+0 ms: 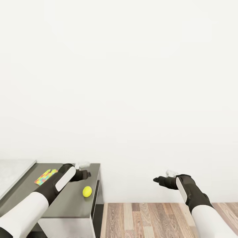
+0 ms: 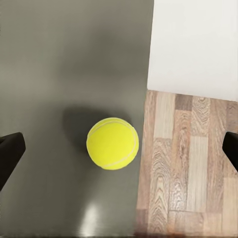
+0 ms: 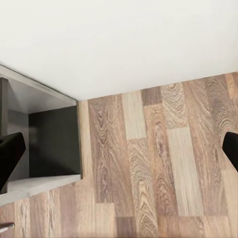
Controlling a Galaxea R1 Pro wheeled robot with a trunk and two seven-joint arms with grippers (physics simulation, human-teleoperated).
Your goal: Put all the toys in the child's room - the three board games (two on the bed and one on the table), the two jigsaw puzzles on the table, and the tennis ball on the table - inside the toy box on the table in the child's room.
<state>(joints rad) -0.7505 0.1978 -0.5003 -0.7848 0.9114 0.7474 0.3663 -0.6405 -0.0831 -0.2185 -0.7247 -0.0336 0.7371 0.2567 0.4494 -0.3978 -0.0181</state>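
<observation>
**Clearly a ball that could roll off the edge**

The tennis ball (image 2: 112, 143) sits near the table (image 1: 71, 205) right edge; left end effector (image 2: 119, 148) hangs spread above it. A glancing touch could knock it onto the floor (image 1: 158, 218).

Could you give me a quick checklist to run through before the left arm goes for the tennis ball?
1. Left end effector open: ok, fingertips wide apart.
2. Tennis ball between the fingers: ok, roughly centred.
3. Ball untouched and resting on the dark cabinet top: ok.
4. Ball close to the top's edge above the floor: not ok, could roll off.
5. Toy box location: cannot tell.
6. Right end effector empty: ok.
</observation>
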